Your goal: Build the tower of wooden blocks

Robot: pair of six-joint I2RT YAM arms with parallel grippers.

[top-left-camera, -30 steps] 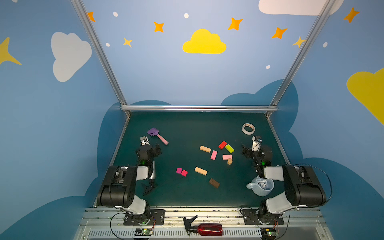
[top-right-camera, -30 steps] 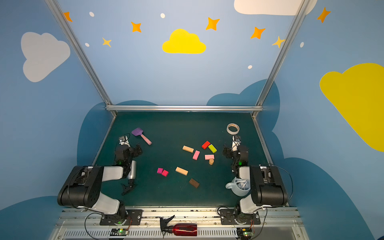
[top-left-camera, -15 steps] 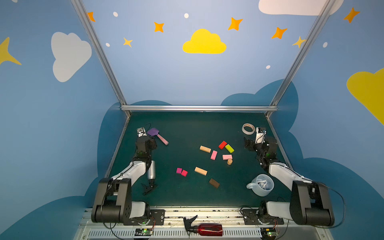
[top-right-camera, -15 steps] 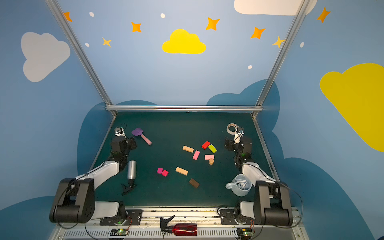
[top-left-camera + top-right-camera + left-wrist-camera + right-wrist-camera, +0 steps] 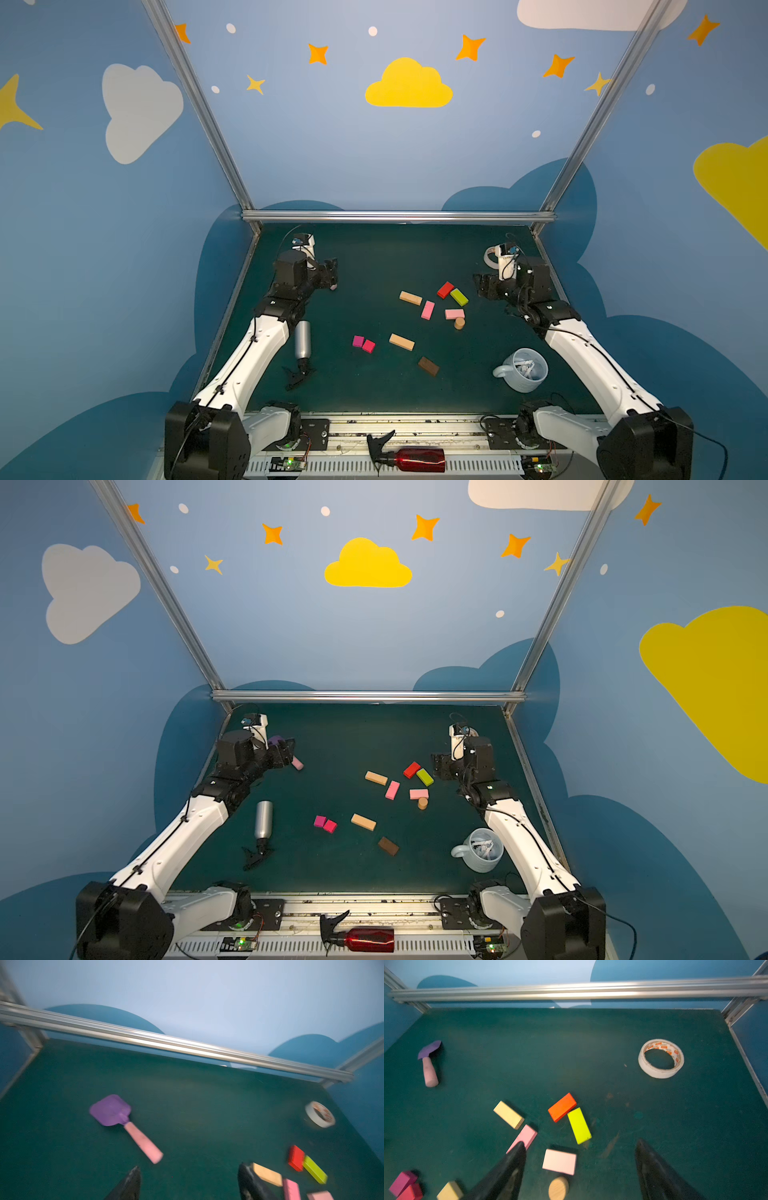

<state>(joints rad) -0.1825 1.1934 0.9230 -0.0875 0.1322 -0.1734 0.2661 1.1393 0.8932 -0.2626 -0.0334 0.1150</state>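
Observation:
The wood blocks lie loose and flat on the green table; no tower is in view. A tan bar (image 5: 410, 298), red bar (image 5: 445, 289), lime-green bar (image 5: 459, 297), two pink bars (image 5: 427, 310) and a tan cylinder (image 5: 459, 323) cluster right of centre. Nearer the front lie two magenta squares (image 5: 358, 341), another tan bar (image 5: 402, 341) and a brown bar (image 5: 428, 366). My left gripper (image 5: 189, 1167) hovers open and empty at the far left. My right gripper (image 5: 580, 1142) is open and empty above the table, right of the lime-green bar (image 5: 579, 1125).
A purple spatula (image 5: 110, 1112) lies by the left gripper. A white tape roll (image 5: 661, 1058) sits at the far right. A silver bottle (image 5: 302, 340) and black clip (image 5: 297, 376) lie front left, a mug (image 5: 524, 370) front right. An aluminium rail (image 5: 399, 216) bounds the back.
Both arms have unfolded and stretched out, carrying the grippers toward the far end of the table. The blocks have not moved.

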